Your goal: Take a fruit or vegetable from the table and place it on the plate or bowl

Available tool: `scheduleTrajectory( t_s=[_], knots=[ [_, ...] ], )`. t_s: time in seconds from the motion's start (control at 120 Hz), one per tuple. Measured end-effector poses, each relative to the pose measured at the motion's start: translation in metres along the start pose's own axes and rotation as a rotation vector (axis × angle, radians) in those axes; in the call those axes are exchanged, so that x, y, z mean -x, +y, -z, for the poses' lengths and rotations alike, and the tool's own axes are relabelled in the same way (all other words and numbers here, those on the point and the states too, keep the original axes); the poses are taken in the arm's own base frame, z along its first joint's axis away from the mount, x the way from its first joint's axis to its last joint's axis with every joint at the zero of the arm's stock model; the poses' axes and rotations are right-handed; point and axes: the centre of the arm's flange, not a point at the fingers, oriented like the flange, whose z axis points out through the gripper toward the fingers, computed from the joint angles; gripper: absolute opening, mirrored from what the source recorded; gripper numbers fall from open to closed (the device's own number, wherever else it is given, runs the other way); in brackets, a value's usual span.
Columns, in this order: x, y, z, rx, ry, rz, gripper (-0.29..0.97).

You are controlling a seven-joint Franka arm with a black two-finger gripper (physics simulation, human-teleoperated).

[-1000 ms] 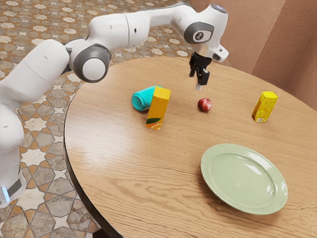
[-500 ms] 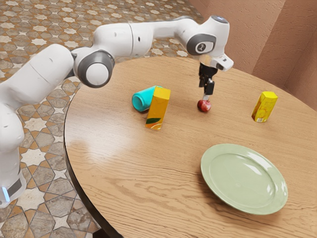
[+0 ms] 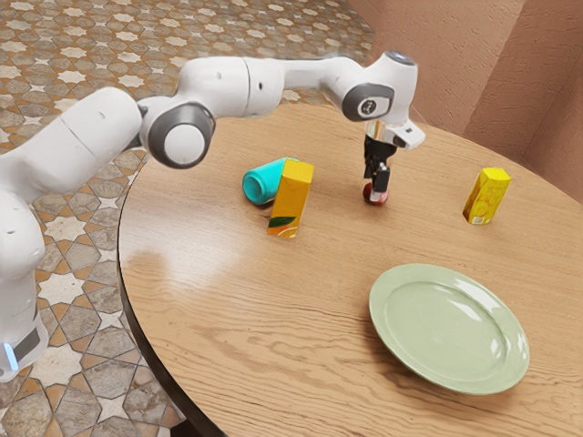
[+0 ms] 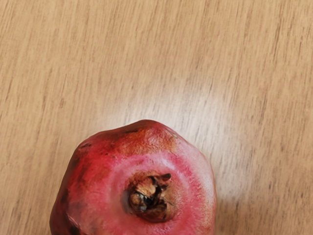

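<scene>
Red pomegranate (image 4: 139, 166): on the wooden desk (image 3: 273, 300), well apart from the green plate (image 3: 448, 328).
Jaws: down at the pomegranate; whether open or gripping, I cannot tell.

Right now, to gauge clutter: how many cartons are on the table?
2: an orange carton beside the teal cup, a yellow carton at the exterior view's right. None seems hidden.

Ext cam high side-on, wrist cam close over shared pomegranate (image 4: 139, 183)

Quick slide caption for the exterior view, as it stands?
Gripper at the pomegranate on a round wooden table, green plate nearby.
</scene>
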Motion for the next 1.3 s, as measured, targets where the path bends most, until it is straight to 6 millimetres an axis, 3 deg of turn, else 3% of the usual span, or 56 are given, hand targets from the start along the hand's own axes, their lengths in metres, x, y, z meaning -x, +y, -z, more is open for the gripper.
scheduleTrajectory(
  t_s=[0.25, 0.433, 0.567, 0.608, 0.708, 0.833, 0.983, 1.1, 1.2, 1.3],
  knots=[
    [-0.004, -0.001, -0.012, 0.018, 0.026, -0.010, 0.68],
    [0.000, -0.011, -0.012, 0.011, 0.035, -0.004, 0.40],
    [0.001, -0.014, -0.010, -0.005, 0.036, -0.003, 0.32],
    [0.000, -0.013, -0.007, -0.012, 0.038, -0.006, 0.27],
    [-0.002, -0.007, 0.008, -0.035, 0.041, -0.021, 0.29],
    [-0.003, 0.008, 0.045, -0.071, 0.047, -0.044, 0.30],
    [-0.008, 0.059, 0.111, -0.120, 0.063, -0.105, 0.28],
    [-0.012, 0.122, 0.162, -0.149, 0.083, -0.180, 0.28],
    [-0.017, 0.189, 0.182, -0.159, 0.079, -0.262, 0.29],
    [-0.019, 0.256, 0.189, -0.159, 0.058, -0.344, 0.28]
  ],
)
